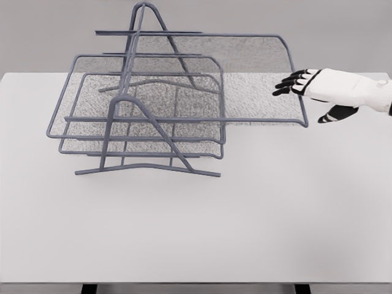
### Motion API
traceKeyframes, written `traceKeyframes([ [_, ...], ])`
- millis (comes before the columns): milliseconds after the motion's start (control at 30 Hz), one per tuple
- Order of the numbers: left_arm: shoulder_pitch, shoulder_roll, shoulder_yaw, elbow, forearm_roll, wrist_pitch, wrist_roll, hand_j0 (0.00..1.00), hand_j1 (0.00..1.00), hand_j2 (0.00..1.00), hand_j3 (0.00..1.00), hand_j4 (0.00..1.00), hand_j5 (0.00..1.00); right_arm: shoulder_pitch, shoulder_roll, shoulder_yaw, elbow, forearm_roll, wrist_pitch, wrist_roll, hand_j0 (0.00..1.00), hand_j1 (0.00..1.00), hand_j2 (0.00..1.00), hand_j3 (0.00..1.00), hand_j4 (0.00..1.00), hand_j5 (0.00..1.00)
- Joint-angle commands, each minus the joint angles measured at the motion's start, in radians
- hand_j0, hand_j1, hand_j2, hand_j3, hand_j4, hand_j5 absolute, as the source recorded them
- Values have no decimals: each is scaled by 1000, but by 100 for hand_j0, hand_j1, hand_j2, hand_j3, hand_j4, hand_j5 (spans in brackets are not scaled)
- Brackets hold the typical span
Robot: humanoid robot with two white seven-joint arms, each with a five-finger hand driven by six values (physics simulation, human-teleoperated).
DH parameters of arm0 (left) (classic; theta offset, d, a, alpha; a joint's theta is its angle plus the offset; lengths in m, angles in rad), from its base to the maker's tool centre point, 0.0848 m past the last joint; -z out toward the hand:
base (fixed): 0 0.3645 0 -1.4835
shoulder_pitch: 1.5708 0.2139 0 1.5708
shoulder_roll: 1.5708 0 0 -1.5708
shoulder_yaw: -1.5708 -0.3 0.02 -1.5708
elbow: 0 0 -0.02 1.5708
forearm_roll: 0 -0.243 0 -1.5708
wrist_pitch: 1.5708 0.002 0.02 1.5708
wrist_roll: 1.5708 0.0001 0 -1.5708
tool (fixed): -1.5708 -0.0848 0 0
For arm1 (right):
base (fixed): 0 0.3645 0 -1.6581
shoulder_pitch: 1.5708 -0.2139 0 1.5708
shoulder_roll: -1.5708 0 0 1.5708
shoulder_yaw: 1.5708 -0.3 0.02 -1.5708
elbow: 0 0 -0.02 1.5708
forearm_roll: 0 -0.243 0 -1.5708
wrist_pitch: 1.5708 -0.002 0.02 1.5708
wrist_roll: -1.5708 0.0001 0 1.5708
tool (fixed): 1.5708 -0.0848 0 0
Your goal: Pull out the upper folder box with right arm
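Here the upper grey wire-mesh folder tray (pixel 257 79) juts far out to the right of its grey metal A-frame rack (pixel 144 110), which stands on the left half of the white desk (pixel 245 220). The right white hand with black fingers (pixel 318 89) hovers just beside the tray's right rim, fingers spread and gripping nothing.

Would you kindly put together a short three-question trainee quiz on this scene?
1. True or false: the right hand grips the upper tray.
2. Which tray sticks out farthest to the picture's right: A upper, B lower?
3. What colour is the table?

Key: 1 false, its fingers are spread beside the rim, holding nothing; 2 A; 3 white.
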Motion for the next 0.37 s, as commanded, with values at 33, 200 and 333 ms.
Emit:
traceKeyframes([
  [33, 0, 0, 1, 0, 0, 0, 0, 100, 100, 100, 100, 100, 100, 2, -12, -41, -21, -14, 1, -2, 100, 100, 100, 100, 100, 100],
  [200, 0, 0, 0, 0, 0, 0, 0, 100, 100, 100, 100, 100, 100, 2, -39, -63, -32, -17, 1, -2, 100, 100, 100, 100, 100, 100],
  [333, 0, 0, 0, 0, 0, 0, 0, 100, 100, 100, 100, 100, 100, 0, -62, -61, -41, -57, 1, -2, 100, 100, 100, 100, 100, 100],
])
